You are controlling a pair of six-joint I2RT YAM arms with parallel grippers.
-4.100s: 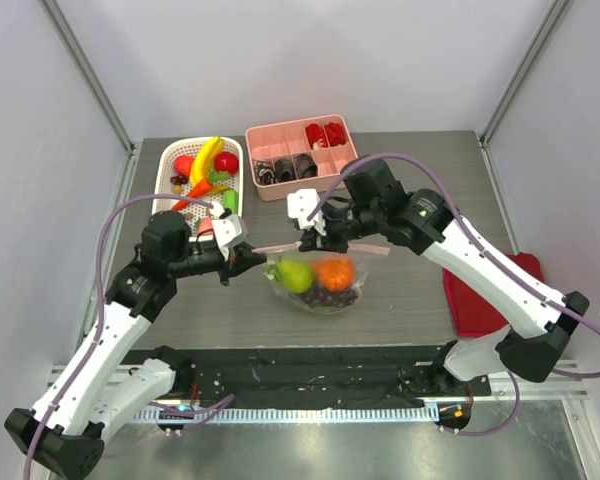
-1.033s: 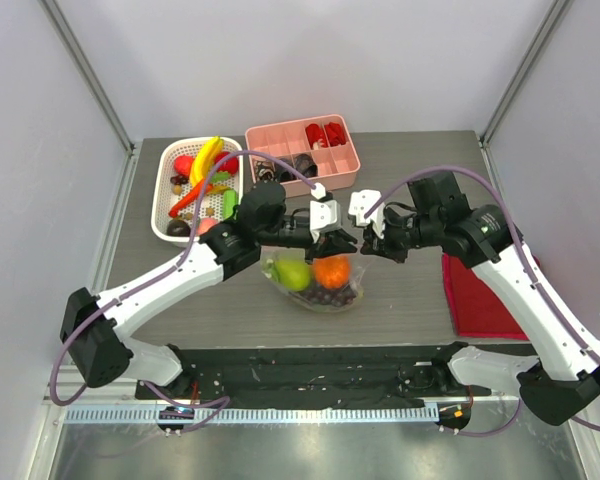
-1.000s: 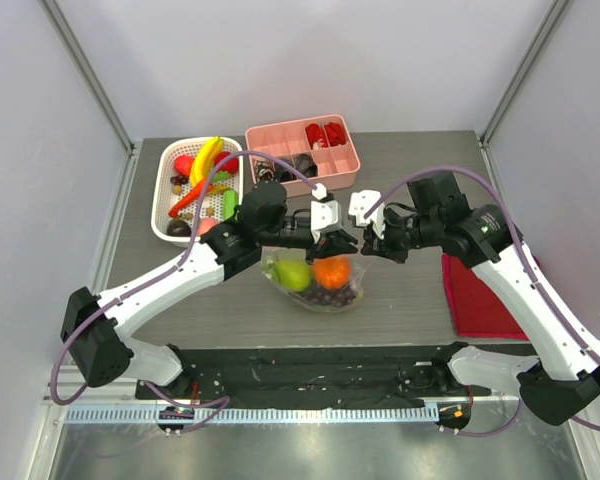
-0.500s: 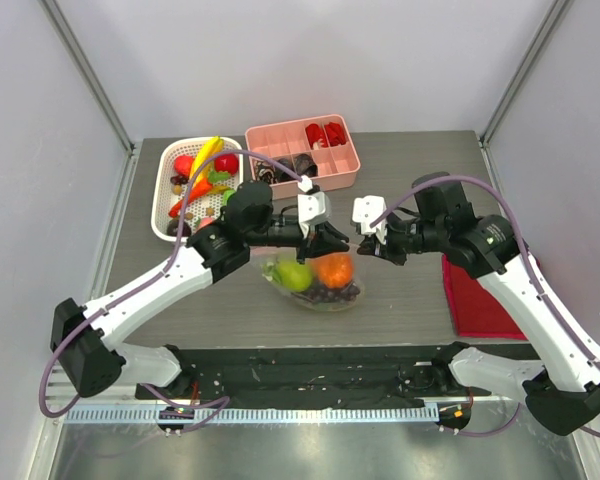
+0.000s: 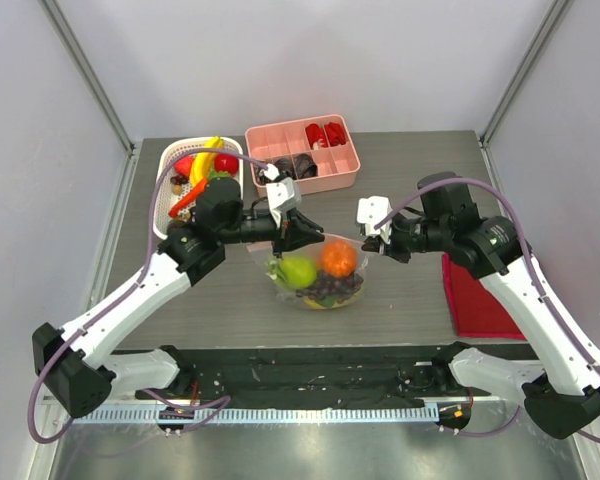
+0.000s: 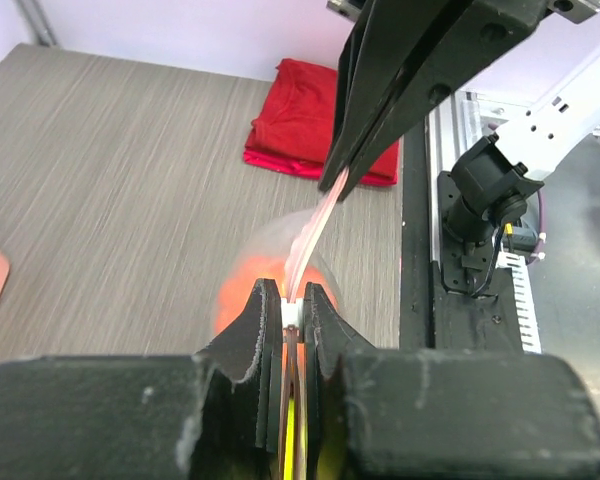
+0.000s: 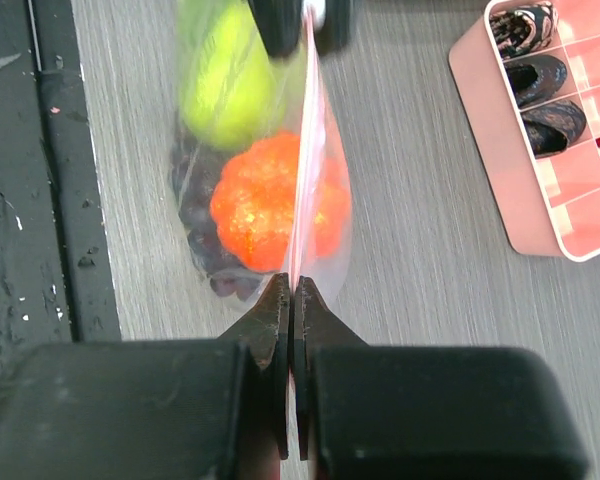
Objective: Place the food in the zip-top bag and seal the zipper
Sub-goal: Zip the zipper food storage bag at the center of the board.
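The clear zip-top bag [image 5: 315, 275] hangs between my two grippers just above the table. Inside it are a green fruit [image 5: 298, 272], a round orange fruit [image 5: 337, 258] and purple grapes [image 5: 326, 290]. The left gripper [image 5: 291, 237] is shut on the zipper's pale slider tab [image 6: 292, 312], near the middle of the bag's top edge. My right gripper [image 5: 376, 244] is shut on the right end of the pinkish zipper [image 7: 302, 150], which is stretched taut between the jaws. In the right wrist view the orange fruit [image 7: 270, 215] and green fruit [image 7: 225, 90] show through the plastic.
A white basket [image 5: 168, 170] of toy produce stands at the back left. Beside it is a pink compartment tray [image 5: 352, 172] with dark and red pieces. A red cloth [image 5: 480, 295] lies at the right edge. The black front rail [image 5: 310, 365] runs below the bag.
The left gripper has slid leftwards along the zipper with the slider, from close to the right gripper to near the middle of the bag's top edge. The right gripper has held its end, shifting right.
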